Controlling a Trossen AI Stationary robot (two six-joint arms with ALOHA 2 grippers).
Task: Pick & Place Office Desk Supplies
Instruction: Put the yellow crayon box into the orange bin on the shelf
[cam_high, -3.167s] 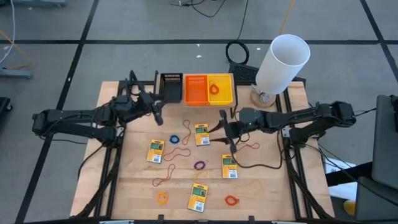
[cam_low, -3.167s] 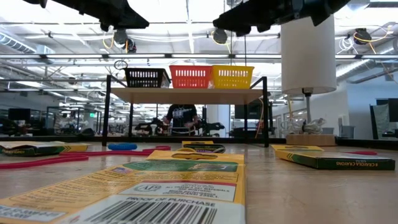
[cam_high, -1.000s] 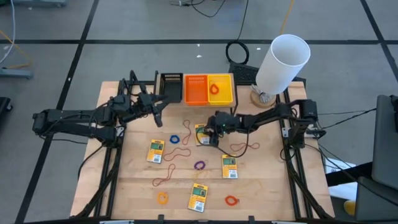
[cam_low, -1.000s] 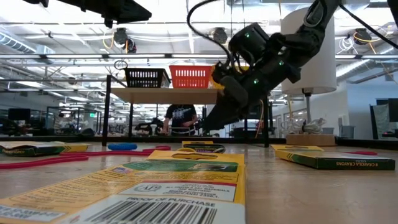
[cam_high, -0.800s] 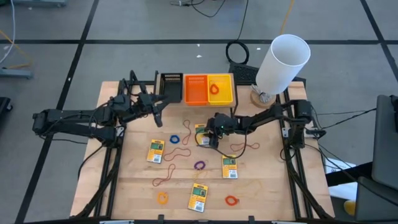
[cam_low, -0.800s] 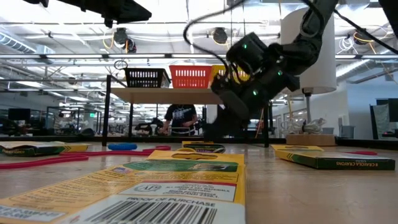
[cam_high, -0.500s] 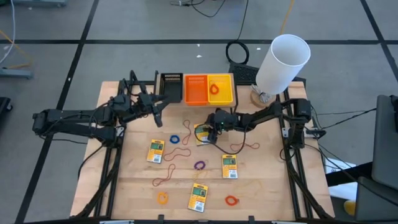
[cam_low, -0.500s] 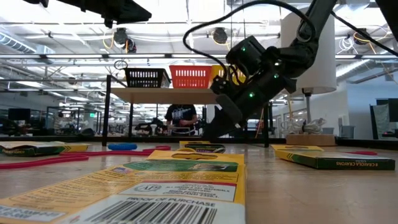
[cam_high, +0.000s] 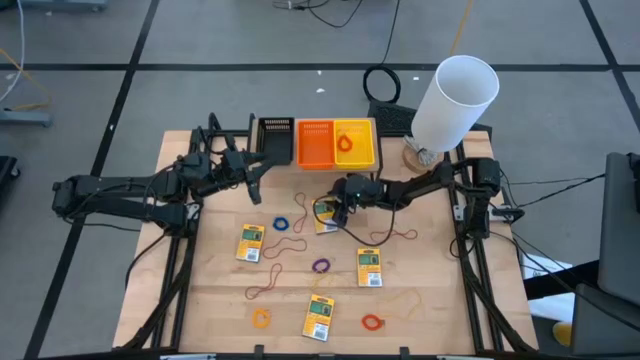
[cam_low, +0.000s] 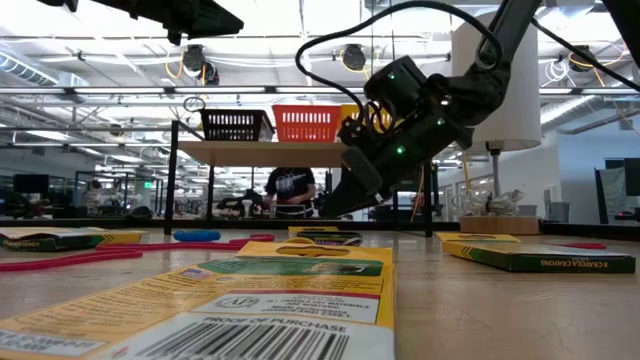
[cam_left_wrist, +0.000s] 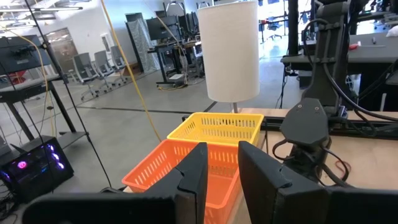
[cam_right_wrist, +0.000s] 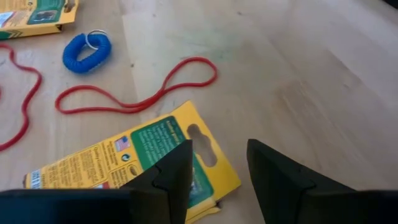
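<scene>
Since the earlier frames the right hand (cam_high: 328, 212) has swung from mid-table leftward to hover over the yellow pack (cam_high: 322, 216) nearest the bins; left hand (cam_high: 256, 172) unchanged beside the black bin (cam_high: 275, 141). Open wood lies around the pack toward the tabletop (cam_high: 430, 310) front; orange bin (cam_high: 314, 143), yellow bin (cam_high: 353, 142) and white cylinder (cam_high: 453, 100) line the far edge. Surface: light wood planks; open workshop beyond. Right fingers parted, gripping nothing, pack directly below, blue coil (cam_right_wrist: 86, 51) and red band (cam_right_wrist: 137, 93) close by. Left fingers slightly parted, empty
</scene>
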